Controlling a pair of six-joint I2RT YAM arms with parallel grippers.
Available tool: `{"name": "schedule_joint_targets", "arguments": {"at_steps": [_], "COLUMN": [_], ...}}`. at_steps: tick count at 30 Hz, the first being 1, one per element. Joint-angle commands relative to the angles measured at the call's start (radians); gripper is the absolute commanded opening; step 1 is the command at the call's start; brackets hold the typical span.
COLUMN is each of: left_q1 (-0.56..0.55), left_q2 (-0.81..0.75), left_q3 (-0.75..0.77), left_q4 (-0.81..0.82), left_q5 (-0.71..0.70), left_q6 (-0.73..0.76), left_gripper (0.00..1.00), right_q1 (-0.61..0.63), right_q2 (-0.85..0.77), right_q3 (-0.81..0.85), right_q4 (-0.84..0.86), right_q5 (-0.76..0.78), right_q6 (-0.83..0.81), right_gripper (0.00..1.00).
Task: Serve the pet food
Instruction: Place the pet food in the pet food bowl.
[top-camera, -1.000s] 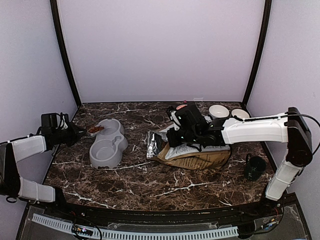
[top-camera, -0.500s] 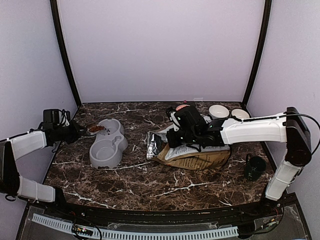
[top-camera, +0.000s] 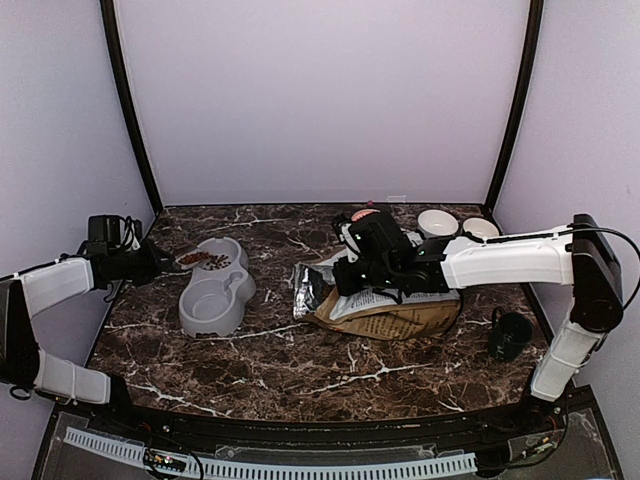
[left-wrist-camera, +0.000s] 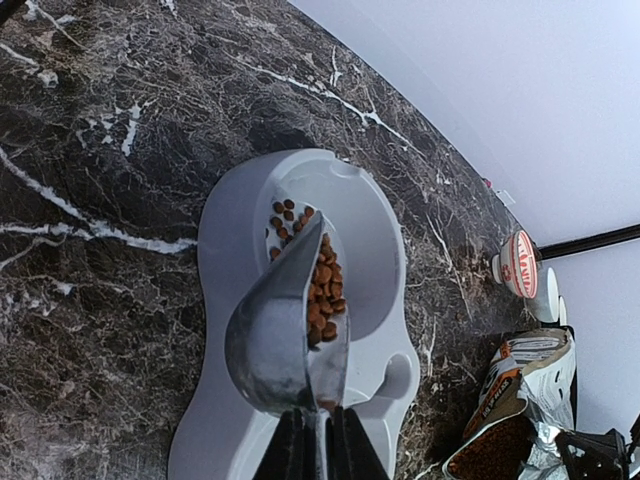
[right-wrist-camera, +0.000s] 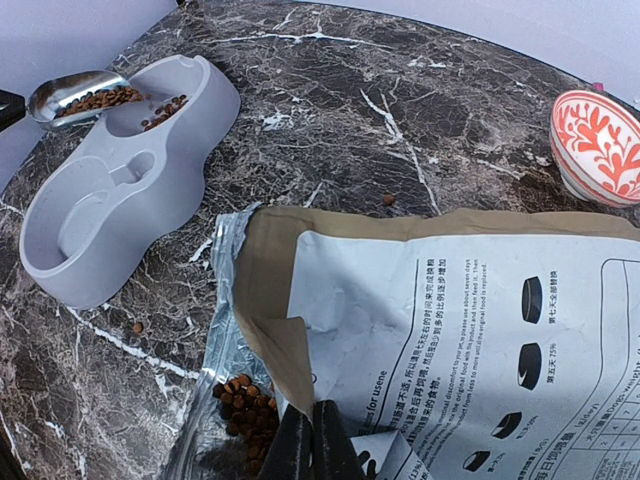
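Left wrist view: a tilted scoop (left-wrist-camera: 285, 335) of pet food (left-wrist-camera: 322, 290) is gripped by the left fingers (left-wrist-camera: 290, 455) over the double bowl (left-wrist-camera: 225, 230); the bag (right-wrist-camera: 450, 320) is pinched by the closed right fingers (right-wrist-camera: 297, 445).

small reddish-brown pet food (left-wrist-camera: 322, 290) pellets fill a tilted scoop (left-wrist-camera: 265, 345), a few loose in the grey bowl (left-wrist-camera: 220, 230).

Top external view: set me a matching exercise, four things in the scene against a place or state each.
1 metal scoop
2 dog-food bag
3 grey double bowl
4 black cup

A lying flat, mouth open
B held by left hand, kibble inside
C kibble in one compartment only
D by the right edge of the table

Pairs: 1-B, 2-A, 3-C, 4-D
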Motion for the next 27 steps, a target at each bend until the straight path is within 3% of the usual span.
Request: {"name": "schedule_joint_targets", "arguments": {"at_steps": [1, 27], "left_q1": [-0.011, -0.097], "left_q2": [-0.009, 0.05], "left_q3": [0.039, 0.177], "left_q4": [-0.024, -0.194], "left_q5": [-0.018, -0.187], "left_q6": [0.03, 0.136], "left_gripper": [0.0, 0.0], "right_q1": [-0.026, -0.026], "right_q2": [-0.002, 0.008], "right_q3": [0.001, 0.01], "right_q4": [-0.006, 0.003], "right_q5": [0.061, 0.047], "right_q6": [-0.008, -0.013], "right_gripper": [0.0, 0.0]}}
